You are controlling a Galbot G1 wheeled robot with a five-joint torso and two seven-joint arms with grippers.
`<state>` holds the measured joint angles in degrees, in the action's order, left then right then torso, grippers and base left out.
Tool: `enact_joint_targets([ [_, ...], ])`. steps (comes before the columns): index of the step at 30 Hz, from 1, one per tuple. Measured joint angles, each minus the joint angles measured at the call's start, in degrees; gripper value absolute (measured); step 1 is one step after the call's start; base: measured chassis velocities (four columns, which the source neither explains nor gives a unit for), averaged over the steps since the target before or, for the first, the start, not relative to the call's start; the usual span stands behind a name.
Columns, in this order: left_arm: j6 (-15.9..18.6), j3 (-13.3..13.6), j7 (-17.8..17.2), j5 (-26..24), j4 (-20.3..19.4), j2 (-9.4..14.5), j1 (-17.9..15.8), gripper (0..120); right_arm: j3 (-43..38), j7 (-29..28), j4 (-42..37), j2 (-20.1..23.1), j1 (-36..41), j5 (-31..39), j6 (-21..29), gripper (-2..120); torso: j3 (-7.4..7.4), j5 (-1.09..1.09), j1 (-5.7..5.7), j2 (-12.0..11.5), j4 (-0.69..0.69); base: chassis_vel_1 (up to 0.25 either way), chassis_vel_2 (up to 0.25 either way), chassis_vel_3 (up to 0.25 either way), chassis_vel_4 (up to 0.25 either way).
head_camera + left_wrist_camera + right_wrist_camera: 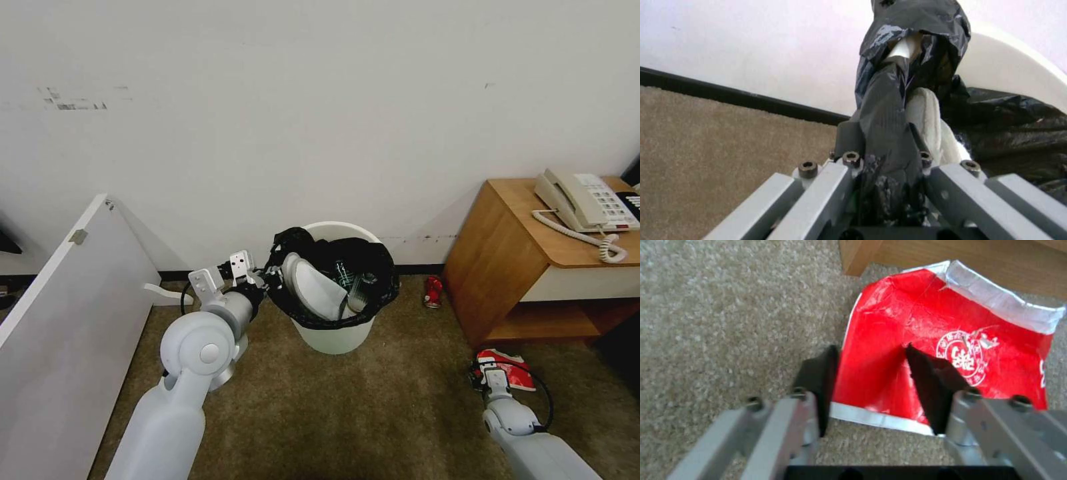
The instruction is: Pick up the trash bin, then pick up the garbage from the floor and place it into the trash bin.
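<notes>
Left hand [887, 166] is clamping the bag-covered rim of the trash bin [333, 333], fingers pinched on the black liner [889, 126] and the wall under it, so the bin is being kept steady and its mouth facing up while the other arm is collecting. Bin is sitting on the carpet against the wall, just beside the wooden cabinet [493, 267]; a white slipper [313, 290] and a couple of small bottles are lying inside it. Right hand [869, 373] is hanging low over the red packet [951, 350], which is lying flat on the floor near the cabinet's front corner; fingers are spread, straddling the packet's near edge, nothing gripped yet (reads like a pinch lined up on the thin edge, since a flat wrapper gives little else to grab). Red can [433, 292] is lying between bin and cabinet, well clear of both hands.
</notes>
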<state>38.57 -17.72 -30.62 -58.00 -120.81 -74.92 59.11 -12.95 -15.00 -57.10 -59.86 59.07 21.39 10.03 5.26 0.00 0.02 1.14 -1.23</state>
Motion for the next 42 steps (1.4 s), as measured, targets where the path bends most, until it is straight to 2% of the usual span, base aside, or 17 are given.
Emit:
enact_joint_targets([
  [1,0.0,0.0,0.0,0.0,0.0,0.0,0.0,5,0.0,0.0,0.0,0.0,0.0,0.0,0.0,39,0.00,0.00,0.00,0.0,0.00,0.000,0.000,0.000,0.000],
  [2,0.0,0.0,0.0,0.0,0.0,0.0,0.0,5,0.0,0.0,0.0,0.0,-0.1,0.0,0.0,31,0.00,-0.01,0.00,0.0,-0.01,0.000,0.000,0.000,0.000],
  [4,0.0,0.0,0.0,0.0,0.0,0.0,0.0,5,0.0,0.0,0.0,0.0,-0.1,0.0,0.0,28,0.00,0.00,0.00,0.0,-0.01,0.000,0.000,0.000,0.000],
  [6,0.0,0.0,0.0,0.0,0.0,0.0,0.0,5,0.0,0.0,0.0,-0.1,-0.3,0.1,0.1,16,0.00,0.00,0.00,0.0,-0.01,0.000,0.000,0.000,0.000],
  [7,0.0,0.0,0.0,0.0,0.0,0.0,0.0,5,0.0,0.0,0.0,-0.1,-0.3,0.1,0.1,16,0.00,0.00,0.00,0.0,-0.01,0.000,0.000,0.000,0.000],
  [9,0.0,0.0,0.0,0.1,0.0,0.0,0.0,5,0.0,0.0,0.0,-0.2,-0.3,0.1,0.1,4,0.00,0.00,0.00,0.0,0.00,0.000,0.000,0.000,0.000],
  [11,-0.1,0.0,0.0,0.1,0.0,0.0,0.0,5,-0.1,0.0,0.0,-0.2,-0.3,0.2,0.1,0,0.00,0.00,0.00,0.0,-0.01,0.000,0.000,0.000,0.000],
  [33,-0.4,0.0,0.3,0.1,-0.2,0.6,0.1,5,-1.5,-0.1,-1.9,0.0,0.6,0.4,0.3,0,0.00,0.01,0.00,0.0,0.00,0.000,0.000,0.000,0.000],
  [38,-0.4,-0.2,0.1,0.0,-0.3,0.7,-0.1,5,-1.7,-1.0,-11.2,3.9,6.0,1.5,0.9,0,0.00,0.01,0.00,0.0,-0.01,0.000,0.000,0.000,0.000],
  [40,-0.4,-0.2,0.1,0.0,-0.3,0.7,-0.2,5,-1.6,-1.1,-12.3,4.3,6.6,1.6,1.0,0,0.00,0.00,0.00,0.0,-0.01,0.000,0.000,0.000,0.000],
  [42,-0.4,-0.1,-0.1,-0.1,-0.1,0.5,-0.4,5,-1.0,-1.8,-18.8,6.5,10.7,2.2,1.4,0,0.00,0.00,0.00,0.0,0.00,0.000,0.000,0.000,0.000],
])
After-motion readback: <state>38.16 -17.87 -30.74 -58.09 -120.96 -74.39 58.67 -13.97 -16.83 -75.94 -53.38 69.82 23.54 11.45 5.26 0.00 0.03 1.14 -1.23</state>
